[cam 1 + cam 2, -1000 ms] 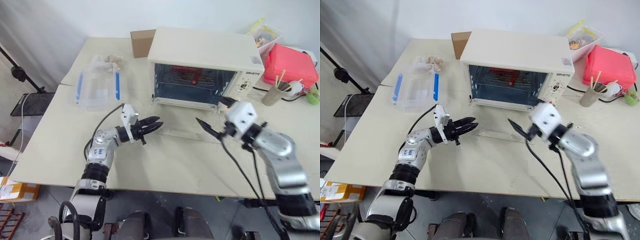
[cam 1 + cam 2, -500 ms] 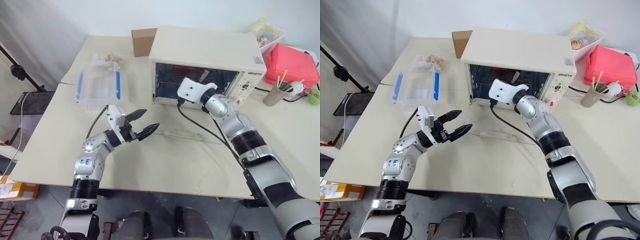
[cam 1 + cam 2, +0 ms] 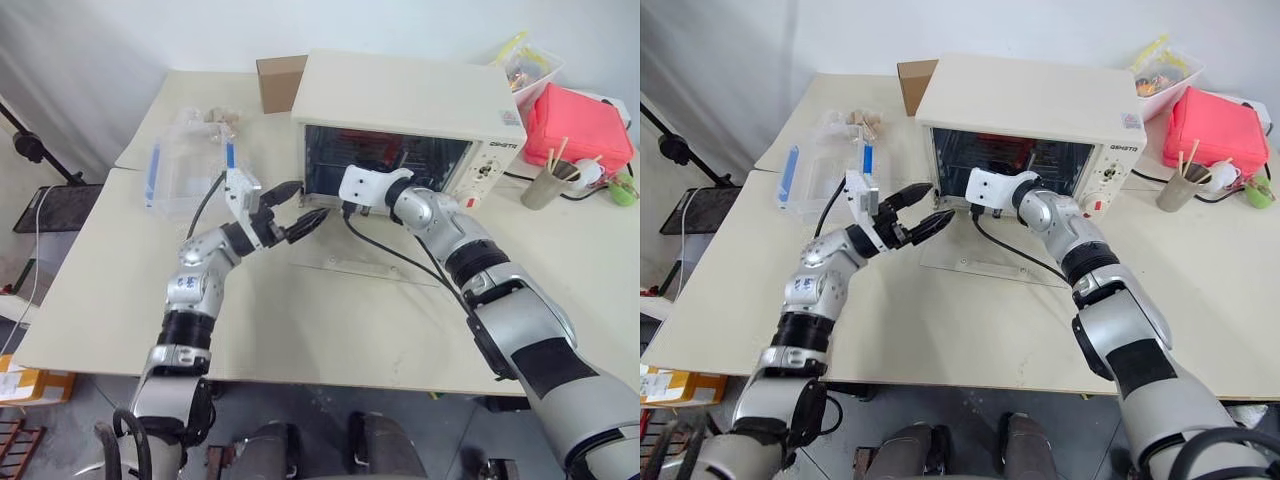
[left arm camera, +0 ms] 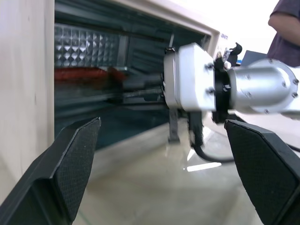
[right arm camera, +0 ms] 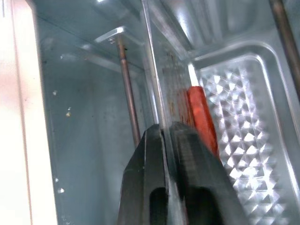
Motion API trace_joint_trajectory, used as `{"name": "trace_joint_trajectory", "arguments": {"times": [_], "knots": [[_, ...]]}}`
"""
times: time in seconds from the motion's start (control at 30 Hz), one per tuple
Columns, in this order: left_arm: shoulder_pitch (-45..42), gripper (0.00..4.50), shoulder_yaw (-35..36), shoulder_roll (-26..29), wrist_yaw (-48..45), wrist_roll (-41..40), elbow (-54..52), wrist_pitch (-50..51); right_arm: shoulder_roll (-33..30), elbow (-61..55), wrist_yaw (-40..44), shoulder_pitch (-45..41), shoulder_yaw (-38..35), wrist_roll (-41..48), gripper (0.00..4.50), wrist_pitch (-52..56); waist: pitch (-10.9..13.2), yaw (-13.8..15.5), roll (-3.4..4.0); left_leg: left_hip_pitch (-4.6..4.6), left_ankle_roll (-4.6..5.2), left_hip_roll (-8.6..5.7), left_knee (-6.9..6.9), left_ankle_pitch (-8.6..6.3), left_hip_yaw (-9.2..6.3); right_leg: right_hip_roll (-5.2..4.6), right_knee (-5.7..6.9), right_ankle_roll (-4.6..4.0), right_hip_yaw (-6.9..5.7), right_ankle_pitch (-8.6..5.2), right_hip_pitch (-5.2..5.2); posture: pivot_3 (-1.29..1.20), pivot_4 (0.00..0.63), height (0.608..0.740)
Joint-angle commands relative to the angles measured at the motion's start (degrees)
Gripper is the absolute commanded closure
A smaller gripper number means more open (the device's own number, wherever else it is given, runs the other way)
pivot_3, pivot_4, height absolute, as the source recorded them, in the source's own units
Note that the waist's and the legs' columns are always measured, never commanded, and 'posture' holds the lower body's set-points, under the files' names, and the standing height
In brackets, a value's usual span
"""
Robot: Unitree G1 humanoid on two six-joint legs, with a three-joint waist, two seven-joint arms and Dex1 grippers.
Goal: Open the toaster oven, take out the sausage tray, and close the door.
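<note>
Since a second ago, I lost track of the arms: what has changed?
The right gripper reached from the table into the open cream-white toaster oven and shut on the rim of the shiny silver sausage tray. The left gripper opened wide and rose toward the oven mouth. The glass door still lies flat on the table.

You can make out one dark brand word on the control panel of the cream-white boxy toaster oven (image 3: 405,95). Its letters cannot be read with certainty.
</note>
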Motion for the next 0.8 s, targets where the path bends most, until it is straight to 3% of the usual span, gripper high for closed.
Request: {"name": "trace_joint_trajectory", "arguments": {"times": [0.03,0.2,0.47,0.8], "knots": [[-3.95,0.0,0.49,-0.62,-1.34,0.55,4.15,-3.06,0.04,-1.91,0.12,-0.92,-1.84,1.97,4.45,0.25,0.0,-0.01,0.0,-0.01,0.0,0.0,0.0,0.0,0.0,0.0,0.0,0.0,-0.01,0.0,0.0,0.0,0.15,0.74],[-7.58,0.0,1.04,-1.37,-2.42,0.2,8.2,-4.06,-0.24,-7.5,1.96,1.56,-5.29,6.08,4.45,0.49,0.0,-0.02,0.0,-0.22,0.01,0.0,0.07,0.03,-0.11,0.0,0.0,0.0,-0.11,0.0,-0.11,0.0,0.15,0.74],[-7.99,0.0,0.93,-1.98,-3.19,0.82,10.3,-5.55,-1.56,-8.62,2.28,2.05,-3.93,2.96,4.45,2.52,0.0,-0.01,0.0,-0.32,0.04,-0.01,0.2,0.05,-0.16,-0.01,0.01,0.0,-0.19,0.0,-0.14,0.0,0.15,0.74],[-16.89,0.0,2.65,-1.71,-3.95,1.53,22.14,-9.65,-1.1,-10.64,3.4,2.55,-3.45,3.05,4.45,1.05,0.0,0.04,-0.01,-0.4,0.04,-0.02,0.33,0.05,-0.19,0.04,0.05,0.0,-0.27,0.0,-0.14,0.0,0.15,0.74]]}}
